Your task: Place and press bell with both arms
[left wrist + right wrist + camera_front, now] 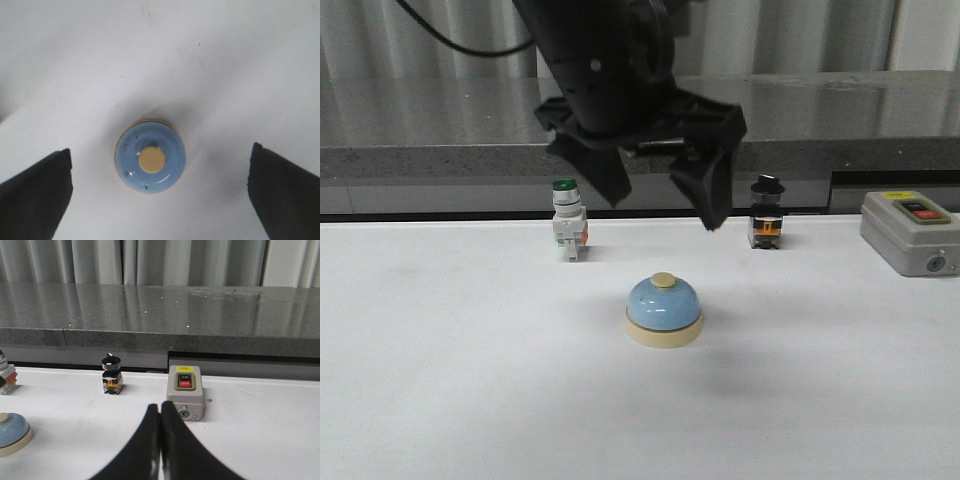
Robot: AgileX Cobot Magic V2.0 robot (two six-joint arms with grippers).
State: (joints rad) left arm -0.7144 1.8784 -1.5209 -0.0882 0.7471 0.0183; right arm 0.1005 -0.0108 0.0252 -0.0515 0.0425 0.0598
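Sitting upright below the spread left pincer (665, 210), the bell (663, 309)

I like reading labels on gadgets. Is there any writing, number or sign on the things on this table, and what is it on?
"OFF": on the red button of the grey switch box, just readable in the right wrist view.
Green button above it: has marking, too blurred to read.
Small yellow label at the top of the box: too small to read.
Bell, green-capped switch, black-capped switch: no readable text.

The grey switch box (185, 398) carries a red button reading "OFF"; its other markings are too small to read.
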